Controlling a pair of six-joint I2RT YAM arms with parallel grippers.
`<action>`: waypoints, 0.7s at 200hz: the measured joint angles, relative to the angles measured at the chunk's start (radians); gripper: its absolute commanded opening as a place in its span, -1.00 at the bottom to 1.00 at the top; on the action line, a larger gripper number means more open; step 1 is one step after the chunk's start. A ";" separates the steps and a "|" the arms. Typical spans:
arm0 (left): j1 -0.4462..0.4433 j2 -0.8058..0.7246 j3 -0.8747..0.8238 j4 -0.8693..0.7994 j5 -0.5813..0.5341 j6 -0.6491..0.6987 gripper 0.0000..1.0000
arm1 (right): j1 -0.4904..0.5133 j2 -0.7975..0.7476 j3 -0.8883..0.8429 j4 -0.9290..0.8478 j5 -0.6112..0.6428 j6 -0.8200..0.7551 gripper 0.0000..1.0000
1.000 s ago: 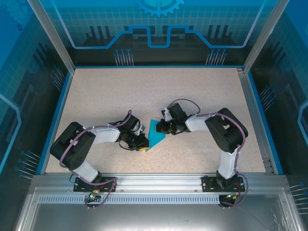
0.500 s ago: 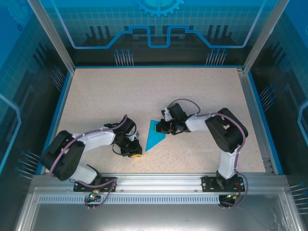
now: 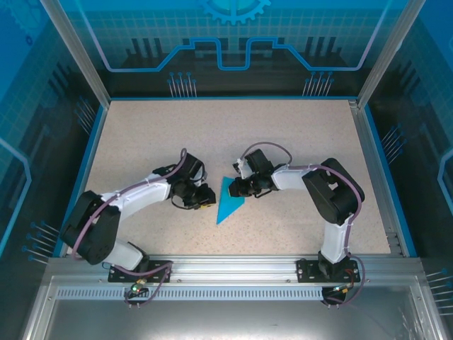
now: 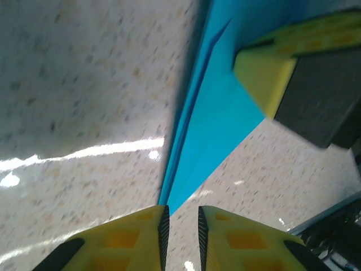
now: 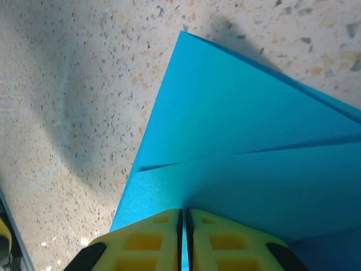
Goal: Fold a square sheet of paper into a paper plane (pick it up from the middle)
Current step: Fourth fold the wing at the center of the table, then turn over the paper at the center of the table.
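The cyan-blue sheet of paper, folded into a narrow pointed paper plane (image 3: 228, 201), lies mid-table with its sharp tip toward the near left. My right gripper (image 3: 238, 188) is nearly shut on top of the plane's far part; in the right wrist view a thin strip of paper (image 5: 237, 141) shows between the nearly closed jaws of the gripper (image 5: 184, 213). My left gripper (image 3: 207, 202) sits just left of the plane, jaws a little apart. In the left wrist view the gripper (image 4: 180, 212) has bare table in its gap, the plane's tip (image 4: 214, 113) just ahead, and a right finger (image 4: 265, 73) beyond.
The speckled table (image 3: 141, 142) has a blue rim and metal frame posts around it. Both arm bases stand on the rail (image 3: 226, 269) at the near edge. Open tabletop lies behind and to both sides of the paper.
My left gripper has come off the plane's near tip, swung out and back to the plane's left side, and its jaws have parted slightly. The right gripper has kept its place, hardly moving.
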 measured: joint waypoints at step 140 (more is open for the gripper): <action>0.002 0.181 0.160 0.025 -0.031 0.069 -0.18 | -0.028 -0.337 -0.241 -0.086 0.193 0.267 -0.13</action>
